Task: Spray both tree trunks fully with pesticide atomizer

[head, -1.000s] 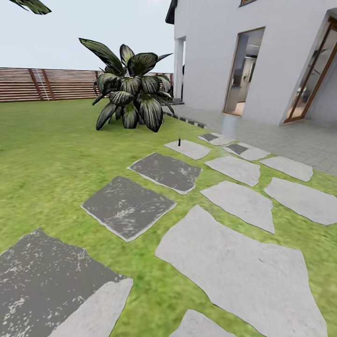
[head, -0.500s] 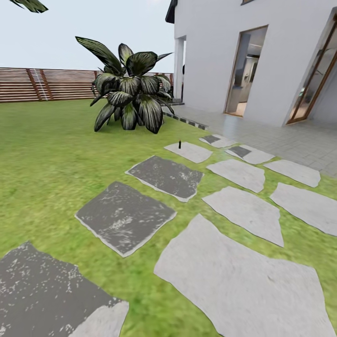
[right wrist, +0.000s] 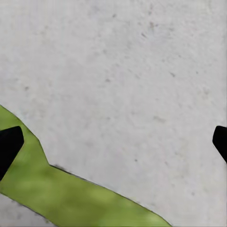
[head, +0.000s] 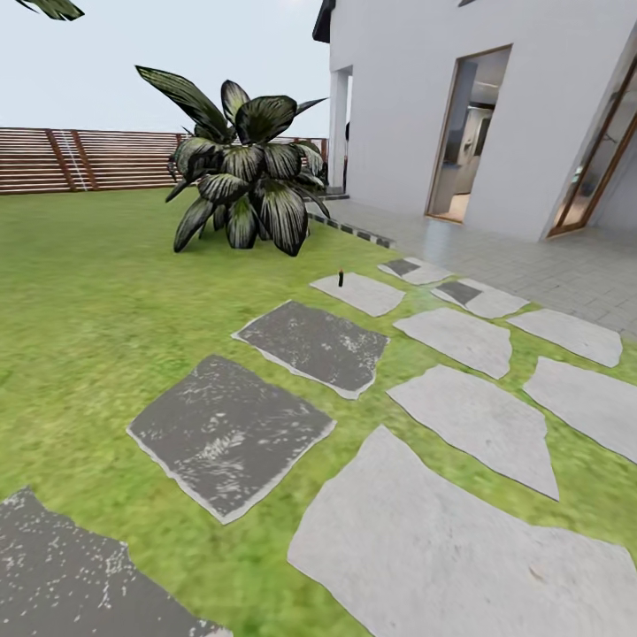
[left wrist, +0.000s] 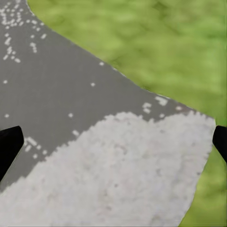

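still in transit: pesticide atomizer [head: 340, 268] upright far ahead on a stepping stone [head: 358, 292]; left gripper [left wrist: 113, 142] and right gripper [right wrist: 113, 142] spread wide, empty, ready for pickup.

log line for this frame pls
phase: en route over garden | pesticide atomizer: upright on far stepping stone, untouched | left gripper: open, over stone | right gripper: open, over stone | trees: short palm ahead, leaf tips of another at top left

Bright green lawn [head: 97, 292] carries stepping stones [head: 460, 557], some pale grey, some dark grey with white flecks. The fence [head: 97, 159] is brown and slatted, the house [head: 398, 106] white. The short palm [head: 243, 181] shows dark green, pale-streaked leaves. The small atomizer [head: 340, 266] looks dark.
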Controlling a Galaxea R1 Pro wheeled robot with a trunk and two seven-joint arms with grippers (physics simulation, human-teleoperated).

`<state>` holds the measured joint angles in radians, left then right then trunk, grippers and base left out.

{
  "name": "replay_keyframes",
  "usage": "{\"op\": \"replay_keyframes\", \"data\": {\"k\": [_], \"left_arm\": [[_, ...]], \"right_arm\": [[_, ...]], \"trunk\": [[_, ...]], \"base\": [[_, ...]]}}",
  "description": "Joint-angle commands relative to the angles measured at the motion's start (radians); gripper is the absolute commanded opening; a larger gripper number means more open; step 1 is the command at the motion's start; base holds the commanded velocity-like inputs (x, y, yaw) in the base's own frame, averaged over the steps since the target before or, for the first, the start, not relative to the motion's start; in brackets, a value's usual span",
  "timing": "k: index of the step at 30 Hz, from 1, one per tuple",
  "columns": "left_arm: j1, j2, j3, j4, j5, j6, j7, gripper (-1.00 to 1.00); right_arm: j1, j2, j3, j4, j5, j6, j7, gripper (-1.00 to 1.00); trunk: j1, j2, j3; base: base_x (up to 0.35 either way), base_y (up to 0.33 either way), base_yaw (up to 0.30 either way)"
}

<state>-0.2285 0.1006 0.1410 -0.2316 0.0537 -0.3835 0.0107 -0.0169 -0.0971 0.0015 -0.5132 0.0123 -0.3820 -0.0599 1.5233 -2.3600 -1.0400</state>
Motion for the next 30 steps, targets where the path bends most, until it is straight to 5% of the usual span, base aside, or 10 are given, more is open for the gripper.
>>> {"op": "replay_keyframes", "data": {"k": [1,30], "left_arm": [[0.000,0.000,0.000,0.000,0.000,0.000,0.000,1.00],[0.000,0.000,0.000,0.000,0.000,0.000,0.000,1.00]], "right_arm": [[0.000,0.000,0.000,0.000,0.000,0.000,0.000,1.00],[0.000,0.002,0.000,0.001,0.000,0.000,0.001,1.00]], "trunk": [[0.000,0.000,0.000],[0.000,0.000,0.000]], "base": [[0.339,0.000,0.000],[0.339,0.000,0.000]]}}
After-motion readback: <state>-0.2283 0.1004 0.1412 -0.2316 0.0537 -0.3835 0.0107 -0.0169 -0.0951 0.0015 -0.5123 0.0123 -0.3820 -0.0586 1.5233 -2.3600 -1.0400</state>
